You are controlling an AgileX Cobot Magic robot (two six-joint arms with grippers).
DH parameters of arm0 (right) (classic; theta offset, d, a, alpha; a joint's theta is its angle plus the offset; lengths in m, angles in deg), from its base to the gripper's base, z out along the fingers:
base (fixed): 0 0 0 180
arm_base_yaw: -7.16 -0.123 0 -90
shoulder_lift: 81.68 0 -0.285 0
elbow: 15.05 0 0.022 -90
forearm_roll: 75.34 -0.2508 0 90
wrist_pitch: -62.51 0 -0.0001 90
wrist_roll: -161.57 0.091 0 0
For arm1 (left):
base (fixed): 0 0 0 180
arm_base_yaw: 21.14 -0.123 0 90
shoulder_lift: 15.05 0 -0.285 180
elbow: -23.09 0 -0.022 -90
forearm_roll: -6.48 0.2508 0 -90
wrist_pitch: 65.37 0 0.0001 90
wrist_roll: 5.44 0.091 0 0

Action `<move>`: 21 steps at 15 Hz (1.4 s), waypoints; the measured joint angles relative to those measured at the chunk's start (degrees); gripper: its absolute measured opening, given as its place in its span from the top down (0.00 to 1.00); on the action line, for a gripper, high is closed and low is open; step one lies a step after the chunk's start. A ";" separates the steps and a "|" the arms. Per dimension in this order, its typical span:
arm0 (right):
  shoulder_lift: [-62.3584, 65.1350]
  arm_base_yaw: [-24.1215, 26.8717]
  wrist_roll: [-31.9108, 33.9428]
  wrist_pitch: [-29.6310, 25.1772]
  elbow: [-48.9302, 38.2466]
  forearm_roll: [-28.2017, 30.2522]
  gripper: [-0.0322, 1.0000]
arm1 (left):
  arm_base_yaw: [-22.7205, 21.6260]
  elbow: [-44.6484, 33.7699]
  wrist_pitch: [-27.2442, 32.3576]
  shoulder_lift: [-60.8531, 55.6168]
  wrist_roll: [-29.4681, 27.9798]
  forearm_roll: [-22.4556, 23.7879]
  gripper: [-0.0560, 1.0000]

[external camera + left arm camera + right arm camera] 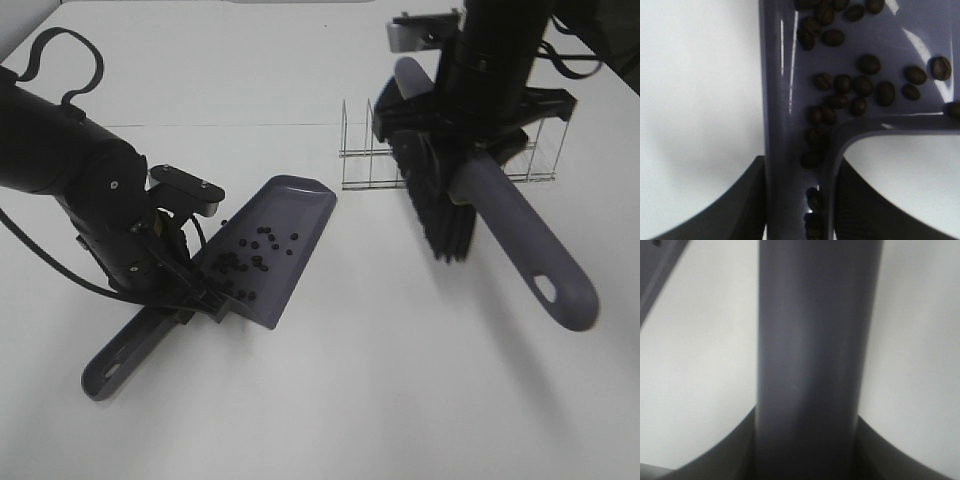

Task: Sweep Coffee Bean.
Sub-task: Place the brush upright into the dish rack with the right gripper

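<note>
One careless tilt could send the coffee beans (250, 262) rolling off the open lip of the dustpan (300, 205), or down its hollow handle — the left gripper (192, 293), clamped on that handle, decides it. The beans are small, dark, glossy ovals lying in the pan, clustered toward the handle. The right gripper (470, 168) is closed round the brush (530, 260) — raised.

Bright light flooded the white table (330, 400). Glare streaked the grey-purple plastic dustpan (785, 75). The right wrist view was blurred.
</note>
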 joint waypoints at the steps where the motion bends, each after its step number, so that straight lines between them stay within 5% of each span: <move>1: 1.03 3.72 -1.60 -0.23 -5.04 -0.46 0.68 | 0.00 0.00 0.00 0.00 0.00 -0.06 0.65; 7: -1.95 16.84 -8.25 -0.52 -8.08 -1.78 0.68 | 0.00 0.00 0.92 0.00 0.00 -1.66 0.65; 21: -22.12 17.65 -10.03 -1.66 15.64 3.90 0.68 | 0.00 0.29 3.55 0.00 -0.06 -3.67 0.65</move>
